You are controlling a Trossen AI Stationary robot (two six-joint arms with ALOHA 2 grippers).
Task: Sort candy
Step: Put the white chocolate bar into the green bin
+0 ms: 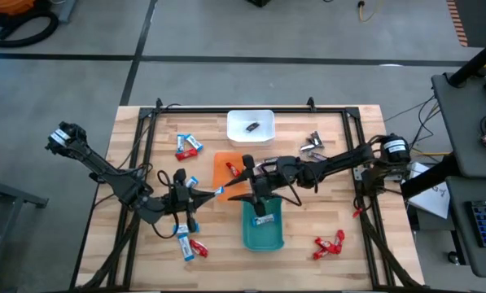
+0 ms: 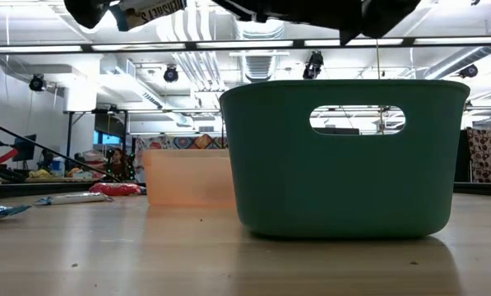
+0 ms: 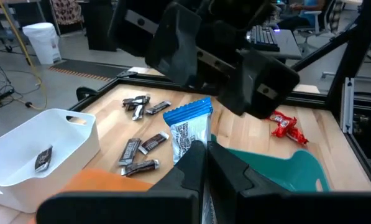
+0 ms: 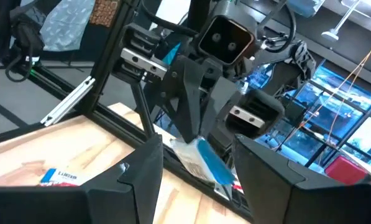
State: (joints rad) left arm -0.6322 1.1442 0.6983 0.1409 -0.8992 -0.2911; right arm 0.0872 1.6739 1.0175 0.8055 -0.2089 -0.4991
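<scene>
Candy in a blue-and-white wrapper (image 3: 189, 127) is pinched between the closed fingers of the left gripper (image 3: 204, 149), which is held above the middle of the wooden table (image 1: 324, 216), just left of the teal plastic tray (image 1: 263, 232). In the right wrist view the same blue-and-white piece (image 4: 204, 158) is seen hanging from the left gripper (image 4: 188, 134). The right gripper (image 1: 255, 194) is held just beside it, over the far end of the teal tray, with its fingers partly open and nothing seen between them.

An orange tray (image 1: 225, 169) lies touching the teal tray's far end, with a red-wrapped piece (image 1: 234, 170) inside. A white plastic tray (image 1: 251, 127) stands at the table's far edge and one dark brown piece (image 1: 251, 127) is held in it.

More blue-and-white pieces (image 1: 187, 146) are scattered towards the far left, and others (image 1: 183, 242) lie near the front left edge beside a red one (image 1: 198, 247). Dark brown and silver pieces (image 1: 312, 143) lie towards the far right. Red pieces (image 1: 329, 244) lie near the front right corner.
</scene>
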